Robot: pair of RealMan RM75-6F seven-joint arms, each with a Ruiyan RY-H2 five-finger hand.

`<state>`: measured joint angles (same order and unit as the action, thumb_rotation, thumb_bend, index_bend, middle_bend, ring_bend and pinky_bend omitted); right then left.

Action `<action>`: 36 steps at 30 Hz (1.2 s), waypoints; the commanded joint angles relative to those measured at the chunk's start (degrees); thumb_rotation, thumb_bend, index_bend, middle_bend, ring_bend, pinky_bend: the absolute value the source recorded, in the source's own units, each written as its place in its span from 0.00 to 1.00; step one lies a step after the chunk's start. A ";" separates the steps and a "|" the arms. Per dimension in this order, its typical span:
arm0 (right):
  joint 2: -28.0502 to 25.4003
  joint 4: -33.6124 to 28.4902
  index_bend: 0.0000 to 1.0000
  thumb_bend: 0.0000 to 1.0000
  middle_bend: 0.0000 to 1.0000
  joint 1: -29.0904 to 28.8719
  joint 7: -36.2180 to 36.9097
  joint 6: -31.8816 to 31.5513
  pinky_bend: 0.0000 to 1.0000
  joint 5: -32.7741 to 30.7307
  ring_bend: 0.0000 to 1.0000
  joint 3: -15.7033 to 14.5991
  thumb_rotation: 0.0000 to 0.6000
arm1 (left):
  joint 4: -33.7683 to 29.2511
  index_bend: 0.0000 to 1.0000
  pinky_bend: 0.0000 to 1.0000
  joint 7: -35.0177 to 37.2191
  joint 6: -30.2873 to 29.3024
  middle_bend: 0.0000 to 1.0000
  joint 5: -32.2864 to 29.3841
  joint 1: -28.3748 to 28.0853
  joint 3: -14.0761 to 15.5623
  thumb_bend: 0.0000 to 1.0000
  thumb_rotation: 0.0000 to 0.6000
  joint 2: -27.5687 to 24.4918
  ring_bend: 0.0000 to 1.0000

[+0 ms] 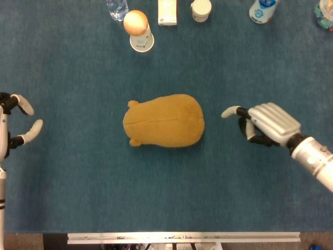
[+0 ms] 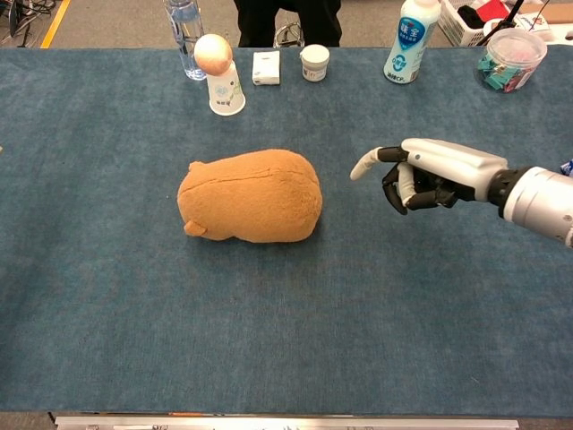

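The left hand [image 1: 15, 125] is cropped by the head view's left edge. The clear bottle [image 1: 117, 8] and white bottle [image 1: 261, 10] lose their tops at the upper edge; their labels are too small to read.
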<state>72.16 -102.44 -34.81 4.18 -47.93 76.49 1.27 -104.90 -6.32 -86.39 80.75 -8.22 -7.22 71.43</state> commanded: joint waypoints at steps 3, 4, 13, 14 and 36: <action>-1.81 -1.64 0.26 1.00 0.95 3.14 -5.80 -5.75 1.00 1.46 0.93 -1.42 1.00 | 0.15 0.58 0.51 0.32 0.07 0.58 -0.33 -0.03 -0.22 0.20 1.00 -0.02 0.40; -1.76 -1.61 0.26 1.00 0.93 3.87 -7.74 -7.29 1.00 1.30 0.91 -1.53 1.00 | 0.19 0.58 0.51 0.39 0.09 0.58 -0.41 -0.06 -0.29 0.20 1.00 -0.02 0.40; 2.44 0.52 0.24 0.82 0.66 10.42 -24.73 -21.77 0.79 -0.56 0.65 -1.19 1.00 | 0.28 0.58 0.51 0.28 0.11 0.58 -0.43 -0.08 -0.29 0.20 1.00 0.05 0.40; 3.53 1.15 0.22 0.79 0.62 11.38 -27.12 -24.12 0.74 -0.51 0.60 -0.99 1.00 | 0.33 0.58 0.51 0.22 0.13 0.58 -0.47 -0.09 -0.30 0.20 1.00 0.07 0.40; 8.83 6.57 0.08 0.00 0.04 17.41 -29.68 -35.52 0.07 1.20 0.00 3.25 1.00 | 1.38 0.52 0.51 1.14 0.49 0.58 -1.12 -0.39 -0.79 0.20 1.00 0.53 0.40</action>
<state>80.50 -96.69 -17.66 -26.98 -83.05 77.19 3.92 -103.51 -5.20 -85.90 79.65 -8.60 -7.99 71.95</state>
